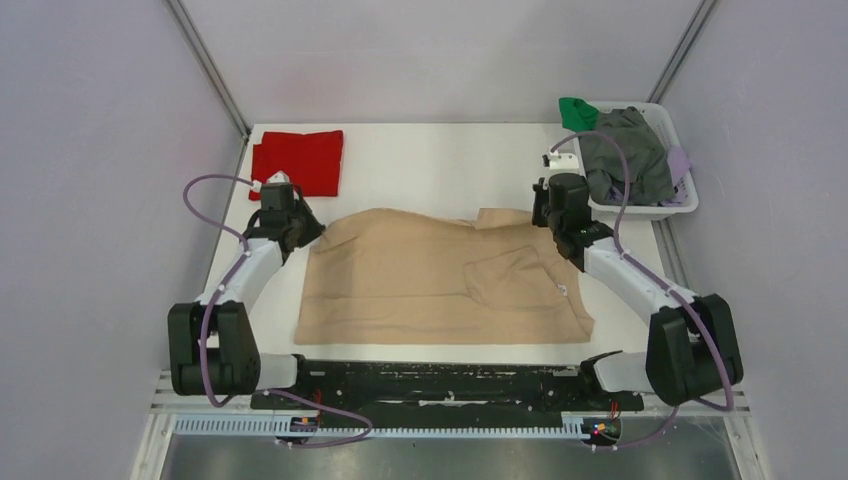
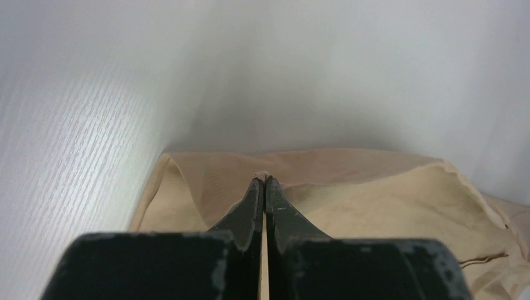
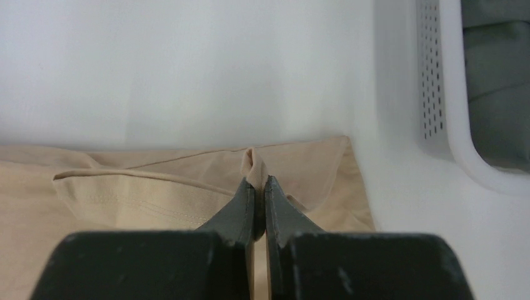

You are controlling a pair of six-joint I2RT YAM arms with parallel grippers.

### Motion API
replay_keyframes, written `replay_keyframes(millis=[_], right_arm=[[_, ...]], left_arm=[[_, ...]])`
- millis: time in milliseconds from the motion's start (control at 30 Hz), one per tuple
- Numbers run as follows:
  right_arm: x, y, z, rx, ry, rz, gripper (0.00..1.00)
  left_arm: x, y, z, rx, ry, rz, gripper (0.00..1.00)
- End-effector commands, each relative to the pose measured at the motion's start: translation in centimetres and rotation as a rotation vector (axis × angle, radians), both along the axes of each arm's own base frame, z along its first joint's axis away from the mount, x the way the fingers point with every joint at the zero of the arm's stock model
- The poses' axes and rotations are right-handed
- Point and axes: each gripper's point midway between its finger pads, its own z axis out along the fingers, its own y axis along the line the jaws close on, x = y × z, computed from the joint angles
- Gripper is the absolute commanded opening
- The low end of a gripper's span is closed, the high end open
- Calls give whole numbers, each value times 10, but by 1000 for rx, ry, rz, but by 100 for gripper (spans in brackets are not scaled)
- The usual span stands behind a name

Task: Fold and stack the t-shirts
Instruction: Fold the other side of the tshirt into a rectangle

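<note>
The beige t-shirt (image 1: pixel 420 280) lies spread on the white table, its small white neck label (image 1: pixel 563 290) near the right edge. My left gripper (image 1: pixel 300 228) is shut on the shirt's far left edge; the left wrist view shows a fold of beige cloth (image 2: pixel 350 187) pinched at my left gripper's tips (image 2: pixel 263 180). My right gripper (image 1: pixel 545 215) is shut on the shirt's far right corner; the right wrist view shows beige cloth (image 3: pixel 156 187) nipped at my right gripper's tips (image 3: pixel 257 178). The red t-shirt (image 1: pixel 298 160) lies folded at the far left.
A white perforated basket (image 1: pixel 681 205) at the far right holds a grey garment (image 1: pixel 625 160) and a green one (image 1: pixel 577 111); its wall (image 3: pixel 437 81) stands close to my right gripper. Grey walls enclose the table (image 1: pixel 440 160).
</note>
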Motion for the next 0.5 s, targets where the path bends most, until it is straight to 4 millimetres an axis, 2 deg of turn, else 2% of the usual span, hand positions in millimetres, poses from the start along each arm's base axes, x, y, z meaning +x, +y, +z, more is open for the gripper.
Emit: replay_keyframes(millis=[0,267,467], right_arm=[[-28,-10,13,1,-10,-20,0],[-76,-9,21,48,-11,44,0],[-112,-17,4,21,57,68,0]], left_arm=[[-9,4,17,-10,-80,56,2],[-44,11,20,-17,-105,136,2],[-72,25,11,-6,-98,254,2]])
